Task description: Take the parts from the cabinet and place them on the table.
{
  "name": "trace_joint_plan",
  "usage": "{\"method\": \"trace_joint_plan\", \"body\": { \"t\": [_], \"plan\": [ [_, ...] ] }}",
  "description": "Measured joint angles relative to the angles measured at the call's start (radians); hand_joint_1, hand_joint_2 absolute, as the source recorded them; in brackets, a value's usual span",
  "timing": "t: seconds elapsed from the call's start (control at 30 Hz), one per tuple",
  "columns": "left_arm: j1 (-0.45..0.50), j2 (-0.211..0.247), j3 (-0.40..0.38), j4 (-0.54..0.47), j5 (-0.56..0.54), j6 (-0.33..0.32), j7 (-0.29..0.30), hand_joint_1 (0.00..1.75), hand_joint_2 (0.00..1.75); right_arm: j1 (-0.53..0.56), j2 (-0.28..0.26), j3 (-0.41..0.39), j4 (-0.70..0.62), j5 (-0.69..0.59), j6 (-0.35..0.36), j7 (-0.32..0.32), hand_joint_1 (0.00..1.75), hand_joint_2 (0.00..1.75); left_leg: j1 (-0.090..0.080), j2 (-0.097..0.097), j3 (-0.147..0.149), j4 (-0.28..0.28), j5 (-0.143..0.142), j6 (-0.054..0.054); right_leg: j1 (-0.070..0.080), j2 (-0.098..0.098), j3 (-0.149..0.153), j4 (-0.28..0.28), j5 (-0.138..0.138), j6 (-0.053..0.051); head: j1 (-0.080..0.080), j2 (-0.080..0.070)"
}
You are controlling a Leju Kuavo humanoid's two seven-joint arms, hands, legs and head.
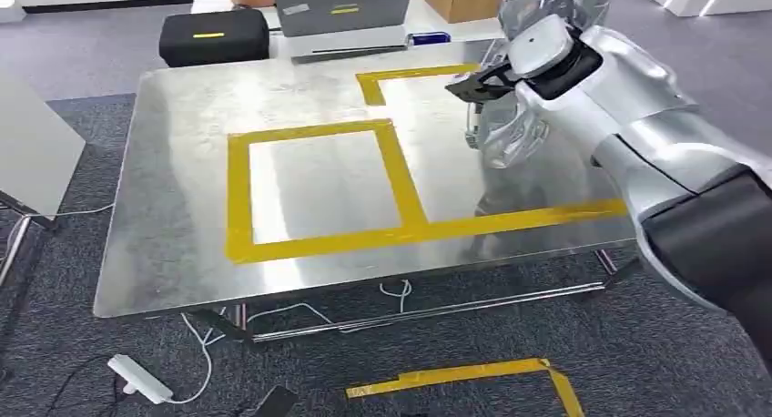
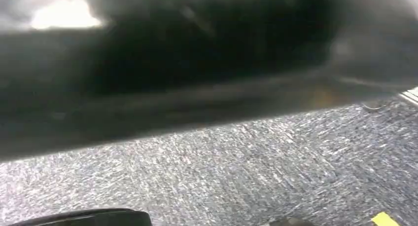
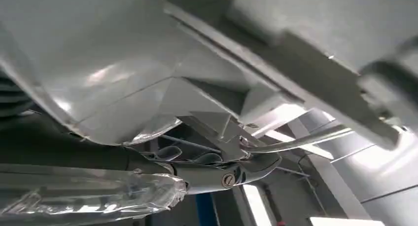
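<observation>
A clear crinkled plastic cover is wrapped around the robot's right hand point(image 1: 533, 57), held above the far right side of the steel desk point(image 1: 182, 235). The cover droops below the hand, its lower end close over the desk surface, though whether it touches cannot be told. The close-up from the right wrist shows the same shiny cover point(image 3: 88, 199) and the robot's own metal structure. Yellow tape point(image 1: 238, 198) marks a closed square on the desk to the left of the hand, with more tape lines around the spot under it. No parts to be placed are seen at the hand. The left hand's state cannot be told; its wrist camera gives a blurred look at carpet point(image 2: 246, 171)
</observation>
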Motion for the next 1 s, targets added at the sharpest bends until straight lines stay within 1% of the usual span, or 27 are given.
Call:
{"method": "trace_joint_plan", "body": {
  "t": [0.03, 0.07, 0.13, 0.17, 0.2, 0.23, 0.3, 0.33, 0.37, 0.4, 0.43, 0.47, 0.5, 0.53, 0.57, 0.6, 0.63, 0.67, 0.7, 0.73, 0.77, 0.8, 0.83, 0.87, 0.9, 0.93, 1.0],
  "plan": [
    [-0.001, 0.0, 0.0, 0.0, 0.0, 0.0, 0.0, 0.0, 0.0, -0.004, 0.0, 0.003, 0.0, 0.0, 0.0, 0.0, 0.0, 0.0, -0.008, 0.0, -0.01, 0.013, -0.006, -0.007, 0.006, 0.002, 0.026, -0.023, -0.017, -0.005, 0.0, 0.0],
    [-0.001, 0.001, 0.0, 0.0, 0.0, 0.0, 0.0, 0.0, 0.0, -0.004, 0.0, 0.005, 0.0, 0.0, -0.002, -0.001, 0.0, 0.0, -0.008, 0.0, -0.01, 0.012, -0.003, -0.008, 0.005, 0.002, 0.022, -0.017, -0.014, -0.017, -0.006, 0.0],
    [0.001, 0.001, 0.0, 0.0, 0.001, 0.0, 0.0, 0.0, 0.0, 0.001, -0.001, 0.008, 0.002, 0.0, 0.0, -0.001, 0.0, 0.0, -0.005, 0.0, -0.009, 0.011, 0.001, -0.014, 0.009, 0.003, 0.018, -0.015, -0.013, -0.025, -0.004, 0.0],
    [0.002, 0.001, 0.0, 0.0, 0.001, 0.0, 0.0, 0.0, 0.0, 0.001, -0.003, 0.009, 0.004, 0.0, 0.0, -0.001, 0.0, 0.0, -0.004, 0.0, -0.011, 0.012, -0.004, -0.017, 0.004, 0.003, 0.02, -0.018, -0.01, -0.033, -0.003, 0.0],
    [0.002, 0.002, 0.0, 0.0, 0.001, 0.001, -0.001, 0.0, 0.0, -0.001, -0.003, 0.01, 0.004, 0.001, 0.0, -0.001, 0.0, 0.0, -0.004, 0.0, -0.016, 0.023, -0.02, -0.023, 0.003, 0.003, 0.021, -0.02, -0.008, -0.038, -0.005, 0.0],
    [0.001, 0.002, 0.0, 0.0, 0.001, 0.001, -0.001, 0.0, 0.0, -0.003, -0.002, 0.011, 0.004, 0.001, 0.0, -0.001, 0.0, 0.0, -0.003, 0.0, -0.031, 0.067, -0.053, -0.028, 0.003, 0.003, 0.021, -0.02, -0.008, -0.045, -0.008, 0.0],
    [0.001, 0.002, 0.0, 0.0, 0.001, 0.002, -0.001, 0.0, 0.0, -0.002, -0.002, 0.014, 0.005, 0.001, 0.0, -0.001, 0.0, 0.0, 0.0, 0.0, -0.1, 0.225, -0.127, -0.033, 0.005, 0.005, 0.021, -0.019, -0.009, -0.047, -0.007, 0.0],
    [0.001, 0.002, 0.0, 0.0, 0.001, 0.002, -0.001, 0.0, 0.0, -0.001, -0.002, 0.017, 0.006, 0.001, 0.0, -0.001, 0.0, 0.0, 0.0, 0.0, -0.13, 0.289, -0.148, -0.033, 0.007, 0.006, 0.021, -0.019, -0.009, -0.048, -0.008, 0.0],
    [0.001, 0.002, 0.0, 0.0, 0.001, 0.002, -0.001, 0.0, 0.0, 0.001, -0.002, 0.019, 0.007, 0.001, 0.0, -0.001, 0.0, 0.0, -0.001, 0.0, -0.142, 0.313, -0.147, -0.031, 0.008, 0.007, 0.021, -0.019, -0.009, -0.048, -0.007, 0.0],
    [0.001, 0.002, 0.0, 0.0, 0.001, 0.002, -0.001, 0.0, 0.0, 0.001, -0.002, 0.019, 0.007, 0.0, 0.0, -0.001, 0.0, 0.0, -0.001, 0.0, -0.134, 0.296, -0.126, -0.027, 0.01, 0.007, 0.021, -0.019, -0.009, -0.048, -0.007, 0.0],
    [0.001, 0.002, 0.0, 0.0, 0.001, 0.002, -0.001, 0.0, 0.0, 0.001, -0.002, 0.021, 0.007, 0.001, 0.0, -0.001, 0.0, 0.0, -0.002, 0.0, -0.11, 0.245, -0.09, -0.021, 0.012, 0.008, 0.022, -0.019, -0.009, -0.049, -0.007, 0.0],
    [0.001, 0.002, 0.0, 0.0, 0.001, 0.002, -0.001, 0.0, 0.0, -0.001, -0.002, 0.022, 0.007, 0.001, 0.0, -0.001, 0.0, 0.0, -0.005, 0.0, -0.068, 0.163, -0.044, -0.013, 0.013, 0.009, 0.024, -0.019, -0.009, -0.049, -0.007, 0.0],
    [0.001, 0.002, 0.0, 0.0, 0.001, 0.002, -0.001, 0.0, 0.0, -0.004, -0.002, 0.023, 0.007, 0.001, 0.0, -0.001, 0.0, 0.0, -0.01, 0.0, -0.022, 0.074, -0.002, -0.001, 0.013, 0.009, 0.026, -0.02, -0.009, -0.048, -0.007, 0.0],
    [0.001, 0.003, 0.0, 0.0, 0.001, 0.002, 0.0, 0.0, 0.0, -0.006, -0.002, 0.023, 0.007, 0.002, 0.0, -0.001, 0.0, 0.0, -0.014, 0.0, -0.001, 0.043, -0.009, 0.006, 0.016, 0.009, 0.025, -0.02, -0.009, -0.047, -0.006, 0.0],
    [0.001, 0.003, 0.0, 0.0, 0.0, 0.002, -0.001, 0.0, 0.0, -0.008, -0.003, 0.024, 0.008, 0.008, 0.001, -0.001, 0.0, 0.0, -0.015, 0.0, 0.004, 0.023, -0.011, 0.008, 0.016, 0.009, 0.021, -0.019, -0.008, -0.043, -0.006, 0.0],
    [0.0, 0.003, 0.0, 0.0, 0.0, 0.002, 0.0, 0.0, 0.0, -0.008, -0.003, 0.026, 0.008, 0.016, 0.003, -0.002, 0.0, 0.0, -0.017, 0.001, 0.004, 0.017, -0.019, 0.01, 0.016, 0.009, 0.017, -0.02, -0.005, -0.038, -0.007, 0.0],
    [0.001, 0.003, 0.0, 0.0, -0.001, 0.002, 0.0, 0.0, 0.0, -0.006, -0.003, 0.03, 0.008, 0.025, 0.006, -0.005, 0.0, 0.0, -0.017, 0.001, 0.004, 0.017, -0.019, 0.011, 0.015, 0.008, 0.018, -0.024, -0.002, -0.035, -0.005, 0.0],
    [0.002, 0.002, 0.0, 0.0, -0.002, 0.002, 0.0, 0.0, 0.0, -0.006, -0.005, 0.035, 0.008, 0.037, 0.006, -0.011, 0.0, 0.0, -0.015, 0.001, 0.007, 0.005, -0.013, 0.014, 0.017, 0.008, 0.019, -0.027, 0.0, -0.027, -0.006, 0.0],
    [0.002, -0.001, 0.0, 0.0, -0.005, 0.002, 0.0, 0.0, 0.0, -0.006, -0.013, 0.042, 0.008, 0.051, 0.004, -0.018, 0.0, 0.0, -0.005, 0.004, 0.014, -0.008, -0.005, 0.014, 0.014, 0.008, 0.004, -0.019, -0.01, -0.025, -0.005, 0.0],
    [0.0, -0.002, -0.001, 0.0, -0.005, 0.002, 0.0, 0.0, 0.0, -0.01, -0.016, 0.054, 0.008, 0.062, 0.0, -0.026, 0.0, 0.0, -0.006, 0.004, 0.014, -0.011, -0.002, 0.018, 0.017, 0.007, -0.008, 0.01, -0.033, -0.021, -0.004, 0.0],
    [0.0, -0.001, -0.001, 0.0, -0.006, 0.002, 0.001, 0.0, 0.0, -0.013, -0.02, 0.071, 0.008, 0.071, -0.01, -0.035, 0.0, 0.0, -0.006, 0.004, 0.013, -0.011, -0.001, 0.02, 0.016, 0.007, -0.033, 0.073, -0.069, -0.018, -0.003, 0.0],
    [0.0, -0.002, -0.001, 0.0, -0.006, 0.001, 0.002, 0.0, 0.0, -0.013, -0.026, 0.091, 0.008, 0.073, -0.019, -0.043, 0.0, 0.0, -0.006, 0.004, 0.013, -0.01, -0.001, 0.02, 0.016, 0.007, -0.071, 0.159, -0.107, -0.015, -0.004, 0.0],
    [0.0, -0.002, -0.001, 0.0, -0.006, 0.0, 0.002, 0.0, 0.0, -0.012, -0.032, 0.106, 0.008, 0.073, -0.024, -0.049, 0.0, 0.0, -0.006, 0.004, 0.013, -0.01, -0.002, 0.021, 0.016, 0.007, -0.105, 0.23, -0.132, -0.012, -0.005, 0.0],
    [0.0, -0.002, -0.001, 0.0, -0.006, 0.0, 0.002, 0.0, 0.0, -0.008, -0.038, 0.121, 0.008, 0.073, -0.026, -0.053, 0.0, 0.0, -0.006, 0.003, 0.013, -0.01, -0.002, 0.021, 0.016, 0.007, -0.125, 0.273, -0.138, -0.009, -0.003, 0.0],
    [0.0, -0.002, -0.001, 0.0, -0.006, -0.001, 0.002, 0.0, 0.0, -0.003, -0.045, 0.135, 0.008, 0.072, -0.025, -0.056, 0.0, 0.0, -0.006, 0.001, 0.014, -0.01, -0.002, 0.021, 0.015, 0.007, -0.124, 0.266, -0.122, -0.008, -0.004, 0.0],
    [0.001, -0.002, -0.001, 0.0, -0.006, -0.001, 0.002, 0.0, 0.0, -0.001, -0.052, 0.147, 0.008, 0.072, -0.02, -0.058, 0.0, 0.0, -0.006, 0.0, 0.014, -0.008, -0.002, 0.021, 0.014, 0.006, -0.099, 0.21, -0.084, -0.007, -0.003, 0.0],
    [0.001, -0.002, -0.001, 0.0, -0.006, -0.002, 0.002, 0.0, 0.0, -0.001, -0.062, 0.158, 0.008, 0.045, 0.013, -0.061, 0.0, 0.0, -0.005, 0.0, 0.014, -0.003, -0.007, 0.016, 0.011, 0.002, -0.012, 0.038, -0.003, -0.005, -0.004, 0.0]
  ]
}}
